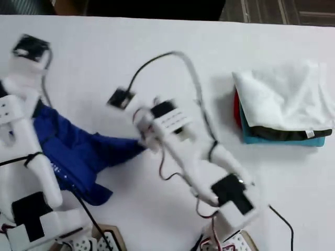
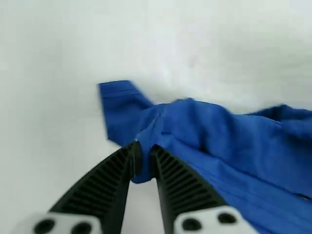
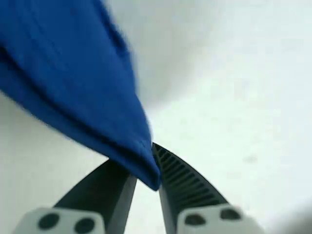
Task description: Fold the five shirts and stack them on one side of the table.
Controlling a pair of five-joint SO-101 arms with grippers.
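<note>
Cloth is pinched at both ends, so this looks like the spreading or first fold of the last garment. At the far left of the table (image 1: 104,52), the left tool (image 2: 144,148) has its jaws drawn almost together on a bunched edge of the blue shirt (image 2: 219,131), close beside a flat corner that juts out onto the white surface. From above, the blue shirt (image 1: 78,151) lies crumpled on the left half of the table, partly under the left arm, with one drawn-out end running toward the middle. That end is nipped in the right tool (image 1: 146,142). Its own camera shows the right tool (image 3: 146,163) nearly closed on a point of the blue shirt (image 3: 63,73), with the cloth lifted off the table.

Well apart on the right sits the stack (image 1: 285,104): a white piece on top, then a dark one, teal and red showing at the edges beneath. Four seem done, so the blue one is probably the fifth.

The next move likely calls for both tools to keep their hold and draw apart until the cloth lies flat. A weak pinch on so small a point could slip.
</note>
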